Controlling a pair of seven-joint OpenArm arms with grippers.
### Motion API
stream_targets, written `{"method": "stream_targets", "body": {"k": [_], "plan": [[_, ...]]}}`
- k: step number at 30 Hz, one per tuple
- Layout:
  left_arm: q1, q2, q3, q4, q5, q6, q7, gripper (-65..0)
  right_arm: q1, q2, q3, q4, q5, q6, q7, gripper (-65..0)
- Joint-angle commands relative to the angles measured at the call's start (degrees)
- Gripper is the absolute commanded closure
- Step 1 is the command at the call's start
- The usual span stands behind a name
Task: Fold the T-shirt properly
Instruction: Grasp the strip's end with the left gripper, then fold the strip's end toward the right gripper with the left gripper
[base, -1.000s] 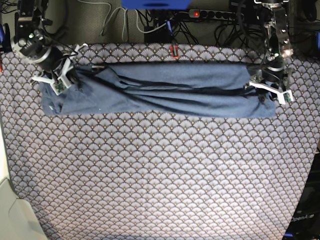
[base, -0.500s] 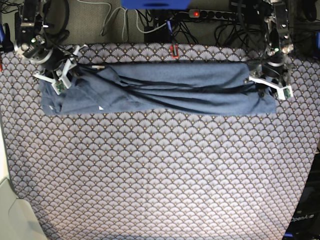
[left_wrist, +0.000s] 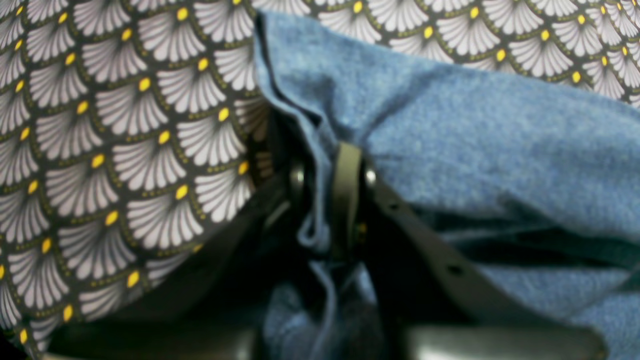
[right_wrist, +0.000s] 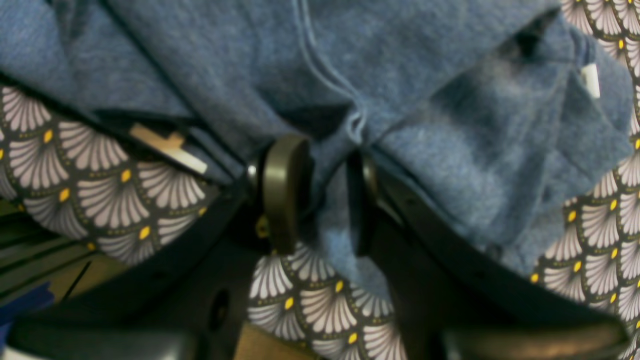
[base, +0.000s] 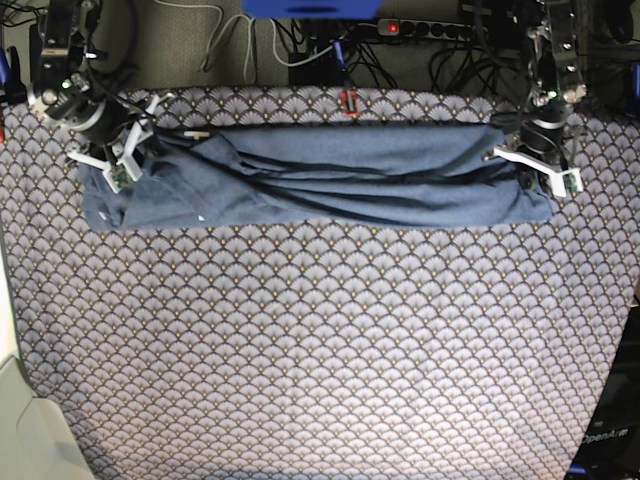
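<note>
The slate-blue T-shirt (base: 330, 180) lies folded into a long band across the far part of the table, with creases along its length. My left gripper (base: 530, 165) is at its right end. In the left wrist view this gripper (left_wrist: 320, 200) has its jaws pressed together on a hem of the T-shirt (left_wrist: 475, 135). My right gripper (base: 113, 157) sits at the band's left end. In the right wrist view its pads stand apart, the gripper (right_wrist: 320, 195) open, with loose cloth of the T-shirt (right_wrist: 425, 125) lying between them.
The fan-scale tablecloth (base: 320, 350) covers the table. Behind the far edge are a power strip (base: 420, 28), cables and a blue object (base: 310, 8). A white surface (base: 20, 420) shows at the near left corner. A small white tag (right_wrist: 590, 80) sticks out of the shirt.
The left gripper moved slightly toward the far edge and closed on the shirt's right end. The right gripper drew back a little at the left end and its jaws came apart.
</note>
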Motion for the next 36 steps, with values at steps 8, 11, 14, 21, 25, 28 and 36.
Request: {"method": "stream_targets", "body": {"k": [8, 11, 14, 21, 25, 28, 36], "plan": [[3.6, 1.6, 0.4, 14.9, 0.4, 0.8, 2.2, -0.4, 0.2, 0.4, 0.4, 0.9, 0.5, -0.2, 0.9, -17.8], [3.4, 4.2, 0.4, 21.0, 0.7, 0.6, 6.7, -0.4, 0.2, 0.4, 0.4, 0.9, 0.5, -0.2, 0.9, -18.1], [2.9, 6.6, 0.8, 25.3, 0.4, 0.5, 12.5, -0.4, 0.1, 0.4, 0.4, 0.9, 0.5, -0.2, 0.9, -18.1], [1.4, 7.6, 14.6, 28.3, 0.7, 0.5, 17.7, -0.4, 0.3, 0.4, 0.4, 0.9, 0.5, -0.2, 0.9, -18.1], [-0.3, 7.7, 22.5, 28.3, 0.6, 0.8, 18.1, -0.4, 0.3, 0.4, 0.4, 0.9, 0.5, -0.2, 0.9, -18.1], [-2.2, 7.7, 28.3, 27.9, 0.8, 1.0, 18.1, -0.4, 0.3, 0.4, 0.4, 0.9, 0.5, -0.2, 0.9, -18.1], [-4.4, 10.6, 33.5, 25.9, 0.8, 1.0, 18.2, -0.4, 0.3, 0.7, 0.4, 0.9, 0.4, -0.2, 0.8, -18.2]]}}
